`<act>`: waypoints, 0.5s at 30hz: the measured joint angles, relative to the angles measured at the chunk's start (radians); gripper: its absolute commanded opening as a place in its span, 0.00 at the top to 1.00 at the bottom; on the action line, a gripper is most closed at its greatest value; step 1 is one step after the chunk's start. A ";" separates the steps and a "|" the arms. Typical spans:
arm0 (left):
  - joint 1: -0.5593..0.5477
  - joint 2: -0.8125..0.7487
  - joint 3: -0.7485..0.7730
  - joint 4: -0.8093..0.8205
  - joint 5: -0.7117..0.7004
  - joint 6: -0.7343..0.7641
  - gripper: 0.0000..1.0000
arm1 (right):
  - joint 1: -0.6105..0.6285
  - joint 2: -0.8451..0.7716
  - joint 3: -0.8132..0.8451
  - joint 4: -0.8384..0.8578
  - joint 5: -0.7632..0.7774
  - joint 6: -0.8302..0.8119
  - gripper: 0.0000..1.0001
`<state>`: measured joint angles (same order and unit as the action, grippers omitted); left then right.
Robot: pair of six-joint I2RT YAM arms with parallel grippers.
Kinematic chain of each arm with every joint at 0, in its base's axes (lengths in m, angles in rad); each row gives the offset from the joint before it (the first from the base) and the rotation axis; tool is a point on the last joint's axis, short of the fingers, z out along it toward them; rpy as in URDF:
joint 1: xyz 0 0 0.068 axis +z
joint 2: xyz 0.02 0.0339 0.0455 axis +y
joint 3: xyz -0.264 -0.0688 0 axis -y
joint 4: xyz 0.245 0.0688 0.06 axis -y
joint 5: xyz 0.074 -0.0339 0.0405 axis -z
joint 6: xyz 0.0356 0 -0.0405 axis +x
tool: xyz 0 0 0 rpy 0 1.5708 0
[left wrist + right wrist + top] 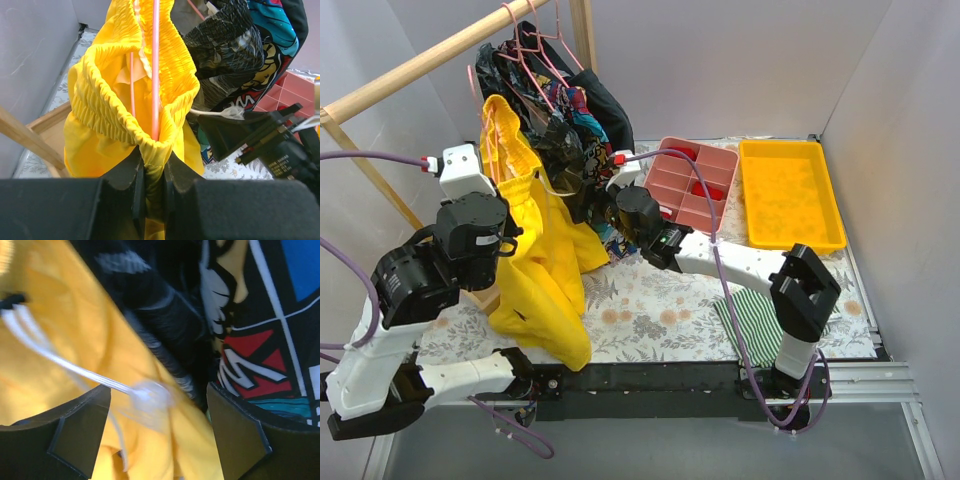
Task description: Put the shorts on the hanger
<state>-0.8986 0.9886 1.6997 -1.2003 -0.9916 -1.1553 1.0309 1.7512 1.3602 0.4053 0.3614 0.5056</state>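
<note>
Left end effector clenches the shorts at the waistband; hanger rises upright just above, mid-frame. Right end effector released, straddling drawstring.

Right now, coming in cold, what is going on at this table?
The left gripper is clamped on the elastic waistband of the yellow shorts, holding them up. The wire of the pink hanger runs down inside the waistband opening. The right gripper is open beside the shorts, their pale drawstring just ahead of it, nothing gripped.
</note>
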 measured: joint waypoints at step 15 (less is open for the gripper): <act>0.000 0.008 0.153 -0.092 -0.048 0.074 1.00 | -0.018 0.115 0.034 0.021 -0.060 -0.013 0.24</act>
<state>-0.8986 0.9962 1.8530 -1.2919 -1.0393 -1.0809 1.0130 1.8660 1.3941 0.4263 0.3016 0.4927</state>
